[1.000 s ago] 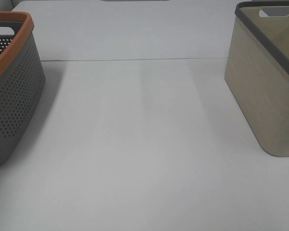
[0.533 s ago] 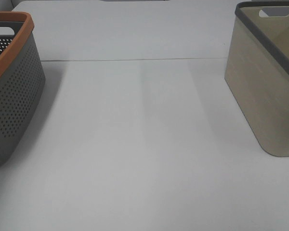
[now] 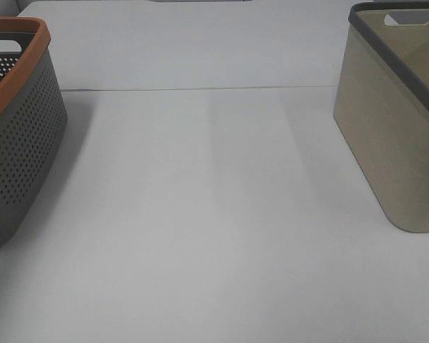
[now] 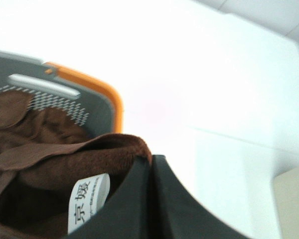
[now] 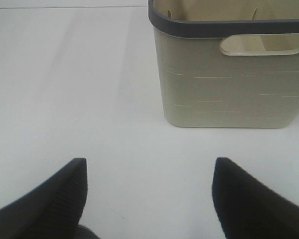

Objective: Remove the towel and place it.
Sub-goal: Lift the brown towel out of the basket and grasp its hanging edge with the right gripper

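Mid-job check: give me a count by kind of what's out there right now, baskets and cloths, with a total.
Baskets: 2, the grey perforated basket with an orange rim and the beige basket with a dark grey rim.
Towels: 1, the brown towel, held up by the left gripper over the grey perforated basket in the left wrist view.
Total: 3.

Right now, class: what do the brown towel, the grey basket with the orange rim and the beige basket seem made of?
Towel: soft cloth, probably terry; fuzzy matt pile, sewn-in label.
Grey basket: likely moulded plastic, matt; regular holes, smooth orange rim.
Beige basket: likely plastic too, matt; faint embossed lines, dark grey rim.
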Controlling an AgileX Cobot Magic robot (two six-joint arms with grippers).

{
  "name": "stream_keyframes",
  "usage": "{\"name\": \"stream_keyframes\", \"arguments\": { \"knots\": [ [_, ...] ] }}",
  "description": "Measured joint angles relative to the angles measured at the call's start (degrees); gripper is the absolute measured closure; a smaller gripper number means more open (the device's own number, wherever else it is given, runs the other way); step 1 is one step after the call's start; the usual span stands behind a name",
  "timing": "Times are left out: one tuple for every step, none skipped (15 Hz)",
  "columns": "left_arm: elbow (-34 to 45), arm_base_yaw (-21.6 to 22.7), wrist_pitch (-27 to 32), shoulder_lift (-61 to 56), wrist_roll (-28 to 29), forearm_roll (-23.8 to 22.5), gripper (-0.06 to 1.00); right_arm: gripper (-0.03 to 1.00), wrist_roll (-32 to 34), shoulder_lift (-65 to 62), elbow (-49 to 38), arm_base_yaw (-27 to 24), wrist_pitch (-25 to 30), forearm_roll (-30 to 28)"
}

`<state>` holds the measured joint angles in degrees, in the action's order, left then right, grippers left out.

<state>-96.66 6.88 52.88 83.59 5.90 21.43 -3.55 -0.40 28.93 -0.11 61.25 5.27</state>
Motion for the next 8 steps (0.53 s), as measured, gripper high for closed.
{"name": "stream_keyframes", "arguments": {
  "knots": [
    [0.0, -0.1, -3.3, 0.0, -2.8, 6.5, 0.94, 0.3, 0.0, 0.0, 0.0, 0.0, 0.0, 0.1],
    [0.2, -0.5, -6.5, 0.0, -5.6, 11.7, 0.94, 0.3, 0.0, 0.0, 0.0, 0.0, 0.0, 0.1],
    [0.2, -1.7, -10.4, 0.0, -8.1, 15.9, 0.94, 0.3, 0.0, 0.0, 0.0, 0.0, 0.0, 0.1],
    [0.2, -6.3, -18.3, 0.0, -12.1, 21.3, 0.94, 0.3, 0.0, 0.0, 0.0, 0.0, 0.0, 0.1],
    [0.2, -7.8, -20.7, 0.0, -12.9, 21.8, 0.94, 0.3, 0.0, 0.0, 0.0, 0.0, 0.0, 0.1],
    [0.2, -11.2, -25.6, 0.0, -13.8, 22.1, 0.94, 0.3, 0.0, 0.0, 0.0, 0.0, 0.0, 0.1],
    [0.2, -14.2, -29.9, 0.0, -14.2, 22.1, 0.94, 0.3, 0.0, 0.0, 0.0, 0.0, 0.0, 0.1],
    [0.2, -17.4, -34.7, 0.2, -15.0, 22.1, 0.94, 0.3, 0.0, 0.0, 0.0, 0.0, 0.0, 0.1]
  ]
}}
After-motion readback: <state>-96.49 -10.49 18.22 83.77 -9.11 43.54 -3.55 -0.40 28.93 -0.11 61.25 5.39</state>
